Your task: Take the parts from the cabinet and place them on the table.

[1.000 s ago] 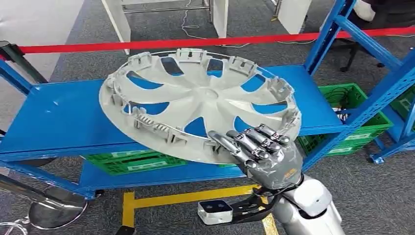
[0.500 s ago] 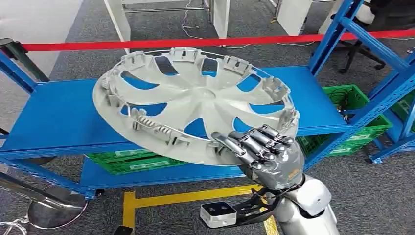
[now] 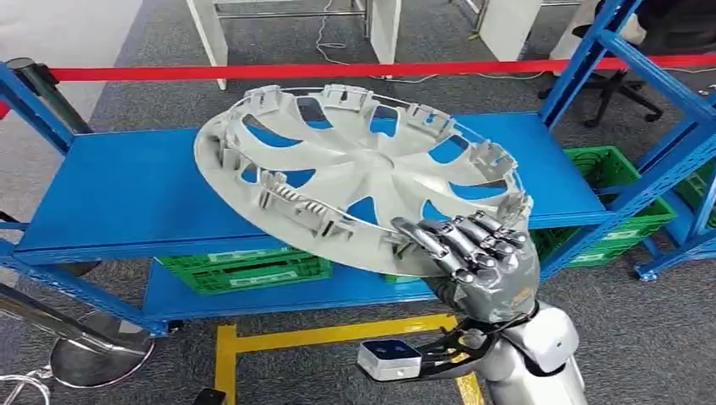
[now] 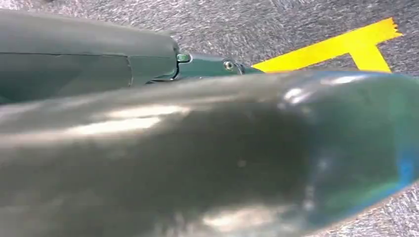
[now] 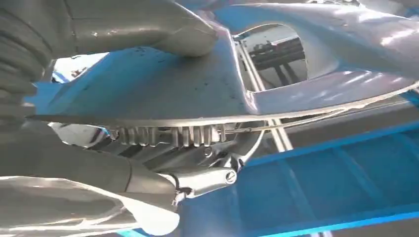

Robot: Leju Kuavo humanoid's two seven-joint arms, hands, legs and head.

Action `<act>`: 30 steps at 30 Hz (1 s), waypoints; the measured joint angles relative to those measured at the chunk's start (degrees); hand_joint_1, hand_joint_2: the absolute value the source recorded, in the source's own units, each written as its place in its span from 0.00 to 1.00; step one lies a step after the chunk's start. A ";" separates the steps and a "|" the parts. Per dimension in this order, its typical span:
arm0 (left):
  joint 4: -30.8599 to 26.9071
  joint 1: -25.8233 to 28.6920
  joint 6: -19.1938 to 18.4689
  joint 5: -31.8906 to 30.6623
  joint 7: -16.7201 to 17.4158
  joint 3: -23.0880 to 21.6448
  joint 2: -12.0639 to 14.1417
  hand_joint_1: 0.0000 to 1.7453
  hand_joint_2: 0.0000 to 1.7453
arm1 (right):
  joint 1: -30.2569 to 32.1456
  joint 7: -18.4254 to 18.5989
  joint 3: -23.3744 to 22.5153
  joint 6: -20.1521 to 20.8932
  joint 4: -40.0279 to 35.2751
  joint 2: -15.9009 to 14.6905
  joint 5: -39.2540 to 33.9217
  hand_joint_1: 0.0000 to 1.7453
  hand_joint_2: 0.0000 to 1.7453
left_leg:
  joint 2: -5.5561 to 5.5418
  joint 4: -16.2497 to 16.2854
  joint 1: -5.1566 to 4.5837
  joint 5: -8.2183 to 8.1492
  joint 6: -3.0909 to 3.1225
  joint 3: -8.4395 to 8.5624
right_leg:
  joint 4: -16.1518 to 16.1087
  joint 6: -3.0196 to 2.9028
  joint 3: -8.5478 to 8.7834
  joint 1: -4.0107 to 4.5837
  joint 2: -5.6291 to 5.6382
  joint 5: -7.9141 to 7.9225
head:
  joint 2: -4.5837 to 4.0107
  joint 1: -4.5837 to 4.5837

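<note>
above blue shelf (image 3: pixel 127 194), right hand (image 3: pixel 477 261) grips tilted hubcap (image 3: pixel 355 186) rim.

One round grey plastic wheel cover (image 3: pixel 355 181), frame centre. One silver robot hand (image 3: pixel 477 257), lower right, gripping cover's rim. One blue metal shelf rack (image 3: pixel 127 194) across the middle. Several green plastic crates: stack (image 3: pixel 245 272) lower left under shelf, stack (image 3: pixel 612 207) at right, sliver of another (image 3: pixel 699 181) at far right edge. One red barrier tape (image 3: pixel 253 71) across the top.
</note>
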 joint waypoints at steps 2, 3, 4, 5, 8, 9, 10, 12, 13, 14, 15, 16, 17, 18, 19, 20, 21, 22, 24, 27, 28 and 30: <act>0.00 -0.02 -0.31 0.00 0.00 0.35 -0.26 0.00 0.00 | -0.09 0.00 -0.33 0.00 -0.50 0.04 -0.17 1.00 1.00 | -0.02 0.26 -0.09 0.25 -0.46 -0.60 | -4.44 -0.74 2.94 0.27 0.13 -0.19 | 0.00 -0.20; 0.00 -0.02 -0.39 -0.02 0.00 0.46 -0.28 0.00 0.00 | -0.10 0.00 -0.41 0.00 -0.81 0.11 -0.20 1.00 1.00 | 0.01 0.24 0.13 0.63 -1.03 -0.79 | -4.84 -0.74 2.73 0.49 0.13 0.01 | 0.00 -0.04; 0.00 0.02 -0.39 -0.02 0.00 0.57 -0.35 0.00 0.00 | -0.12 0.00 -0.50 0.00 -0.92 0.15 -0.22 1.00 1.00 | 0.00 0.17 0.29 0.86 -1.38 -0.89 | -4.88 -0.87 2.57 0.60 0.15 0.16 | 0.02 -0.09; 0.00 0.10 -0.37 -0.04 0.00 0.61 -0.44 0.00 0.00 | -0.13 0.00 -0.68 0.00 -1.02 0.20 -0.22 1.00 1.00 | -0.02 0.07 0.28 1.12 -1.69 -0.98 | -5.12 -0.99 2.56 0.64 0.12 0.24 | 0.02 -0.09; 0.00 0.20 -0.31 -0.22 -0.02 0.92 -0.28 0.00 0.00 | -0.15 -0.02 -1.01 0.00 -1.27 0.46 -0.33 1.00 1.00 | 0.39 3.44 0.38 -3.26 -3.13 -2.31 | -6.61 -1.99 2.09 -0.32 -0.66 1.53 | 0.00 -0.51; 0.00 0.20 -0.28 -0.33 -0.04 1.20 -0.28 0.00 0.00 | -0.15 -0.02 -1.25 0.00 -1.49 0.50 -0.44 1.00 1.00 | 0.52 7.64 0.77 -6.30 -3.61 -3.71 | -6.54 -1.92 1.54 -0.33 -0.85 1.84 | 0.00 -0.59; 0.00 0.21 -0.26 -0.44 -0.13 1.55 -0.28 0.00 0.00 | -0.14 -0.02 -1.42 0.00 -1.79 0.50 -0.61 1.00 1.00 | 0.64 12.56 1.21 -9.07 -4.05 -5.22 | -6.46 -1.89 0.92 -0.36 -1.09 2.22 | 0.00 -0.55; 0.00 0.35 -0.24 -0.03 -0.70 2.25 -0.33 0.00 0.00 | -0.15 -0.02 -1.83 0.00 -2.40 0.50 -0.76 1.00 1.00 | 0.78 17.36 1.93 -9.95 -4.78 -5.98 | -6.23 -1.57 -0.26 -0.60 -1.46 2.95 | 0.00 -0.55; 0.00 0.47 0.11 0.11 -1.15 2.79 -0.37 0.00 0.00 | -0.15 -0.02 -2.01 0.00 -2.71 0.50 -0.74 1.00 1.00 | 0.81 16.38 2.25 -8.22 -5.18 -4.83 | -6.01 -1.26 -0.87 -0.85 -1.56 3.22 | 0.00 -0.55; 0.00 0.53 0.78 0.09 -1.57 3.38 -0.42 0.00 0.00 | -0.14 -0.02 -2.27 0.00 -3.06 0.50 -0.70 1.00 1.00 | 0.84 13.41 2.54 -5.94 -5.61 -2.81 | -5.65 -0.90 -1.47 -1.15 -1.61 3.47 | 0.00 -0.55; 0.00 0.57 1.29 0.00 -1.90 3.94 -0.50 0.00 0.00 | -0.15 -0.02 -2.56 0.00 -3.43 0.50 -0.70 1.00 1.00 | 0.89 8.53 2.88 -3.71 -6.04 0.25 | -5.22 -0.61 -2.02 -1.49 -1.65 3.66 | 0.00 -0.55; -0.04 0.56 1.60 0.00 -2.10 4.52 -0.82 0.00 0.00 | -0.16 -0.02 -2.80 0.00 -3.89 0.52 -0.70 1.00 1.00 | 1.05 3.11 3.40 -2.79 -6.60 3.50 | -4.67 -0.26 -2.55 -1.42 -1.69 3.81 | 0.00 -0.61; -0.09 0.56 1.68 0.00 -2.14 4.83 -1.03 0.00 0.00 | -0.16 -0.02 -2.97 0.00 -4.28 0.57 -0.72 1.00 1.00 | 0.86 0.40 2.80 -3.96 -6.57 4.94 | -4.13 0.21 -3.23 -1.37 -1.69 4.01 | 0.02 -0.96; -0.13 0.60 1.82 0.02 -2.16 5.33 -1.05 0.00 0.00 | -0.21 -0.02 -3.10 0.00 -4.52 0.63 -0.70 1.00 1.00 | 0.71 0.02 2.88 -4.31 -5.67 4.71 | -4.14 0.75 -3.48 -1.31 -1.61 4.52 | 0.02 -0.74; -0.13 0.71 1.90 0.04 -2.16 5.90 -1.05 0.00 0.00 | -0.24 -0.02 -3.17 0.00 -4.74 0.68 -0.70 1.00 1.00 | 0.69 -0.11 2.73 -4.43 -5.48 4.27 | -4.14 1.29 -3.74 -1.35 -1.56 4.98 | 0.00 -0.90; -0.15 0.87 1.94 0.09 -2.16 6.38 -1.16 0.00 0.00 | -0.21 -0.02 -3.23 -0.02 -4.90 0.74 -0.72 1.00 1.00 | 0.69 0.33 2.55 -4.33 -4.91 3.88 | -4.35 1.71 -3.92 -1.51 -1.57 5.54 | 0.02 -0.85; -0.20 1.09 1.90 0.18 -2.16 6.69 -1.25 0.00 0.00 | -0.13 -0.02 -3.39 -0.02 -4.96 0.79 -0.70 1.00 1.00 | 0.74 0.16 2.54 -3.87 -4.18 3.30 | -4.43 2.15 -4.15 -1.56 -1.55 5.94 | 0.00 -0.83; -0.41 1.29 1.49 0.35 -2.14 7.19 -1.33 0.00 0.00 | -0.04 -0.02 -3.74 -0.02 -4.96 0.79 -0.74 1.00 1.00 | 1.00 0.07 2.67 -3.27 -3.25 3.03 | -3.84 2.26 -4.57 -1.75 -1.41 4.50 | 0.00 -0.77; -0.81 1.57 0.39 0.96 -1.88 7.98 -1.51 0.00 0.00 | -0.03 -0.02 -4.09 -0.02 -4.98 0.79 -0.79 1.00 1.00 | 1.03 0.10 2.20 -2.09 -1.87 1.58 | 2.30 2.03 -6.77 -1.50 -1.15 -2.24 | 0.02 -0.57; -1.05 1.99 -0.39 1.22 -1.88 9.05 -1.70 0.00 0.00 | 0.22 -0.02 -4.30 -0.02 -4.98 0.79 -0.74 1.00 1.00 | 1.06 0.21 1.26 -0.41 -1.22 -0.65 | 13.68 1.57 -9.06 -0.78 -0.79 -7.02 | 0.00 -0.50; -1.07 2.16 -0.41 1.22 -1.88 9.27 -1.73 0.00 0.00 | 0.37 -0.02 -4.39 -0.02 -4.98 0.79 -0.70 1.00 1.00 | 1.06 0.22 0.87 0.21 -1.04 -1.36 | 13.60 1.05 -7.95 -0.46 -0.75 -5.48 | 0.00 -0.46; -1.07 2.49 -0.35 1.22 -1.88 10.03 -1.73 0.00 0.00 | 0.59 -0.02 -4.41 -0.02 -4.98 0.83 -0.20 1.00 1.00 | 1.02 0.21 0.15 1.21 -0.88 -2.49 | 6.95 -0.51 -2.64 0.31 -0.60 -1.43 | 0.00 -0.52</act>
